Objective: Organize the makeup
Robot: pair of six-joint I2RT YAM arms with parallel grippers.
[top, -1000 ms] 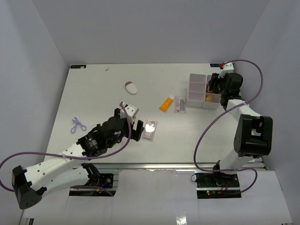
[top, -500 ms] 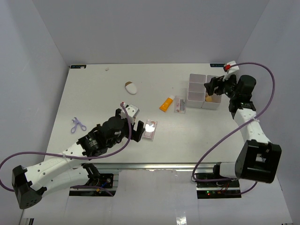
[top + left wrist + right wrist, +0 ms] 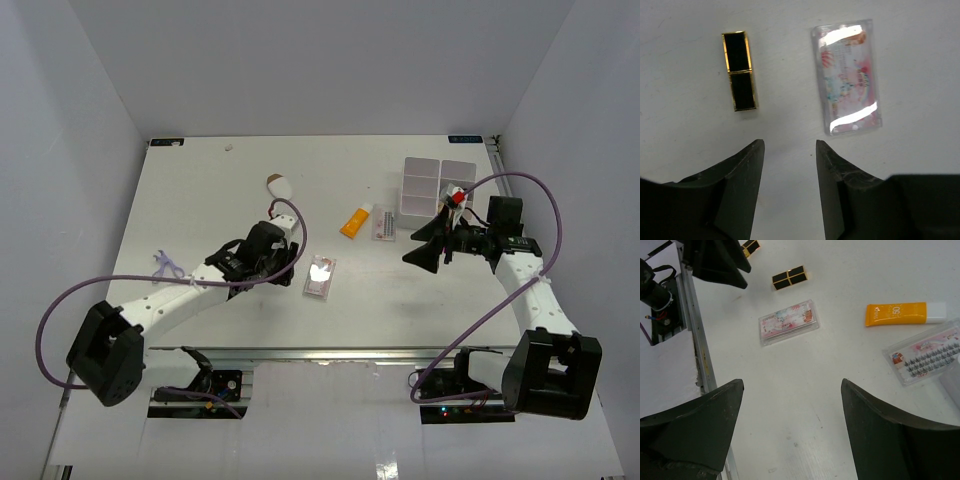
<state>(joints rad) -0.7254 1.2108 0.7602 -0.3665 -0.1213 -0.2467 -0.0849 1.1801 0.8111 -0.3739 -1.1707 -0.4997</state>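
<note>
Left wrist shows the left gripper [image 3: 789, 146] open and empty, clear-pink palette [image 3: 847, 75] just ahead, rightward.

Top cam: fixed, high, behind the arm bases [image 3: 465, 385]. Looks down and forward, far out, with the whole surface [image 3: 200, 190] in frame. Left wrist cam: very near, straight down past the left fingers [image 3: 737, 175] onto the pink palette [image 3: 847, 75] and black-gold case [image 3: 740, 70]. Right wrist cam: higher up, oblique between the right fingers [image 3: 690, 422], facing leftward across the surface. It shares that palette and case with left wrist, and the palette and orange tube [image 3: 897, 313] with top.
</note>
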